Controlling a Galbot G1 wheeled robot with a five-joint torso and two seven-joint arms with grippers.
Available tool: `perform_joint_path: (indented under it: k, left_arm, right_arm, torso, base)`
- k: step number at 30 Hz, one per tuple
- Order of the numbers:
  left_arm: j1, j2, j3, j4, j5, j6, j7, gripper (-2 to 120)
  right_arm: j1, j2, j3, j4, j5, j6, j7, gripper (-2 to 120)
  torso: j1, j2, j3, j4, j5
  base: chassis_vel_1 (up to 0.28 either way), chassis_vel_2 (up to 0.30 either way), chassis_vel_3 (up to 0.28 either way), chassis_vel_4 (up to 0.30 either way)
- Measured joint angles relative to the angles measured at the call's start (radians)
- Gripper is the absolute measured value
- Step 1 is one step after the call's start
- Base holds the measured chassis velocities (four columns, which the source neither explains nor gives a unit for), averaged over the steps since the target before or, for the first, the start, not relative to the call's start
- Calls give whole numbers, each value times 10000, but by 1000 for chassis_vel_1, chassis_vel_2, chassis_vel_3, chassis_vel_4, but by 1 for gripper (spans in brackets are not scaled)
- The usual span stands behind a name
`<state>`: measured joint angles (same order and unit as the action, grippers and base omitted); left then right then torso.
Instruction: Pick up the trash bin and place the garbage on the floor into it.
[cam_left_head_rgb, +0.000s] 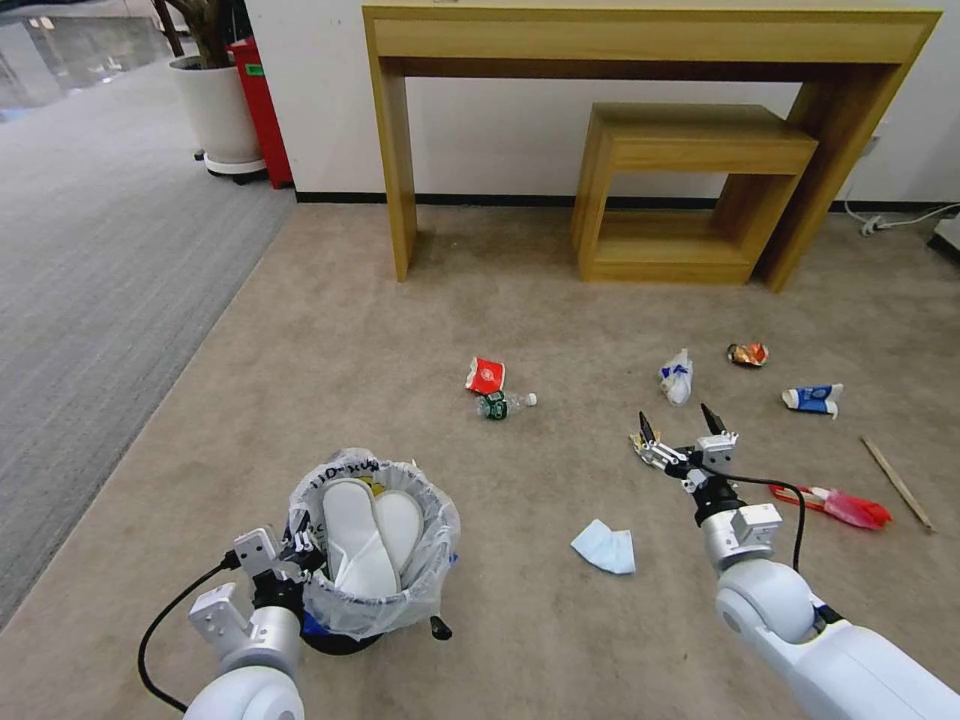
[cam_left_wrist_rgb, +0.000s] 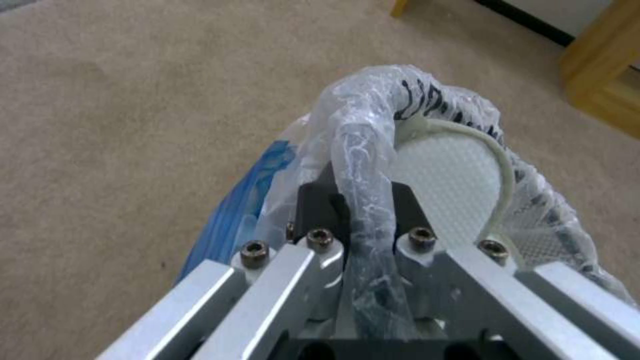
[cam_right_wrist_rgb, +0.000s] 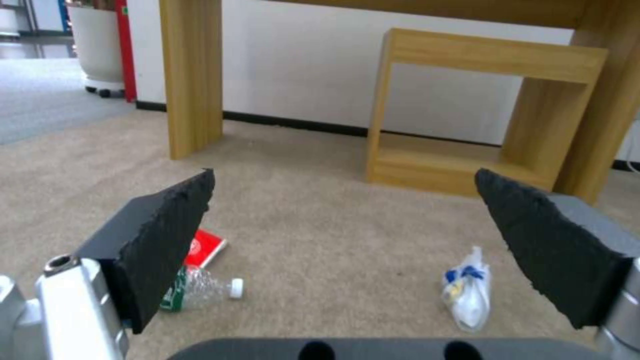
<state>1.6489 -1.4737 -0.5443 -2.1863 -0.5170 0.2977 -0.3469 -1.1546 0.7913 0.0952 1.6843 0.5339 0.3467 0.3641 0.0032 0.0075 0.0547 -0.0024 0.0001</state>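
Meanwhile, the left hand (cam_left_head_rgb: 285, 560) grips the trash bin (cam_left_head_rgb: 372, 545) at lower left, while the right hand (cam_left_head_rgb: 680, 432), fingers apart at centre-right, hovers nearest the wrapper (cam_left_head_rgb: 677, 378) just beyond it.

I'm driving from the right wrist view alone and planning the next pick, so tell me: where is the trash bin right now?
Observer: The left end effector is shut on the bagged rim of the trash bin, low at the robot's left front.
Operator: Anything in it?
Observer: Two white slippers lie inside.
Operator: Any garbage near my arm that I miss?
Observer: A pale blue tissue lies on the carpet just left of the right arm, nearer the robot than the open right end effector.
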Motion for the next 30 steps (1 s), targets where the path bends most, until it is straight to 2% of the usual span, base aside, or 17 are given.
perform_joint_path:
  k: [4,6,8,9,12,14,16,18,20,21,22,25,30]
  left_arm:
    - [-61,-10,-7,74,-6,-1,-1,3]
    - [-111,-20,-18,157,-16,-2,-3,3]
    - [-119,-25,-23,174,-18,-1,-4,3]
    - [-156,-46,-37,226,-23,-2,-7,3]
    - [-209,-65,-42,287,-29,-7,-11,3]
    - [-305,-90,-47,403,-44,-11,-17,3]
    - [-349,-99,-51,454,-47,-17,-20,3]
    - [-444,-119,-52,574,-64,-35,-25,3]
    - [-474,-126,-52,617,-67,-43,-26,3]
    - [-563,-148,-45,743,-76,-56,-28,3]
    - [-563,-148,-45,743,-76,-56,-28,3]
    - [-686,-182,-31,879,-104,-87,-32,3]
    - [-746,-197,-25,973,-124,-130,-34,3]
  right_arm:
    - [197,-62,-172,-71,501,135,-341,100]
    - [305,-385,-363,-102,1714,-131,-917,100]
    - [307,-461,-401,-120,1965,-212,-1019,100]
    - [302,-682,-504,-230,2691,-375,-1379,100]
    - [268,-887,-613,-407,3376,-491,-1750,100]
    - [121,-1219,-819,-718,4286,-456,-2525,100]
    - [23,-1357,-881,-846,4584,-410,-2855,100]
    - [-233,-1635,-1057,-1304,4957,-8,-3663,100]
    - [-333,-1720,-1104,-1454,5022,93,-3936,100]
    - [-542,-1906,-1242,-1891,5253,559,-4798,100]
    - [-542,-1906,-1242,-1891,5253,559,-4798,100]
    - [-816,-2081,-1646,-2724,5614,1257,-6164,100]
    - [-669,-1819,-2098,-3480,5931,1539,-6830,100]
  torso:
    - [1,0,1,0,0]
    - [0,0,0,0,-1]
    - [0,1,0,0,-1]
    - [0,2,-1,-1,-2]
    - [0,3,-1,0,-1]
    - [0,2,-1,0,1]
    - [1,2,0,-2,1]
    - [0,2,-1,0,0]
    - [0,2,-1,-1,2]
    - [0,2,-1,-2,-1]
    - [0,2,-1,-2,-1]
    - [0,3,-1,-2,0]
    - [0,3,-1,-1,0]
  base:
    - [-72,66,66,-70]
    - [-31,5,15,-19]
    - [0,0,0,0]
    - [0,0,0,0]
    - [0,0,0,0]
    - [0,0,0,0]
    - [0,0,0,0]
    - [0,0,0,0]
    - [0,0,0,0]
    - [0,0,0,0]
    - [0,0,0,0]
    - [0,0,0,0]
    - [0,0,0,0]
